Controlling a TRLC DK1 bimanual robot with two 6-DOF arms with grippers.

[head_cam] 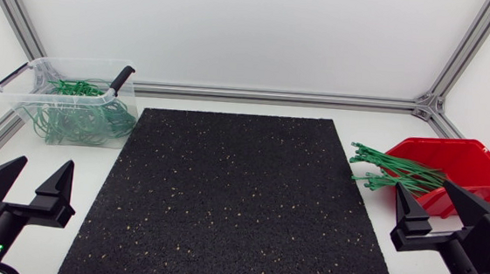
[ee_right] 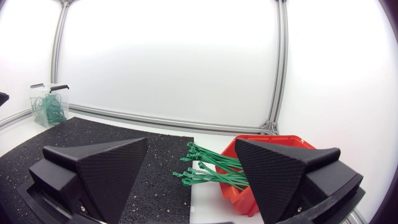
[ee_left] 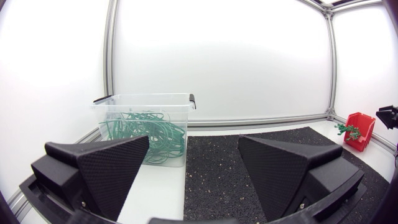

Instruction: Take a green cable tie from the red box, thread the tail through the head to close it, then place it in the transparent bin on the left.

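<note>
Hovering at the lower corners, left claw (head_cam: pixel 46 165) and right claw (head_cam: pixel 423 186) both stand spread and empty.
Ties (head_cam: pixel 396 171) spill over the lip of the box (head_cam: pixel 475 168) at the frame's right, ends fanned toward the mat (head_cam: pixel 231 206). They look light, springy and slick (a loose pinch may let one skid), so take a single outlying end. The mat lies open across to the bin (head_cam: pixel 55 96), upper left; the box lip could snag.

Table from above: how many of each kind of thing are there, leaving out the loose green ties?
Grippers: 2 (left gripper, right gripper)
Containers: 2 (transparent bin, red box)
Black mat: 1
Total: 5
</note>
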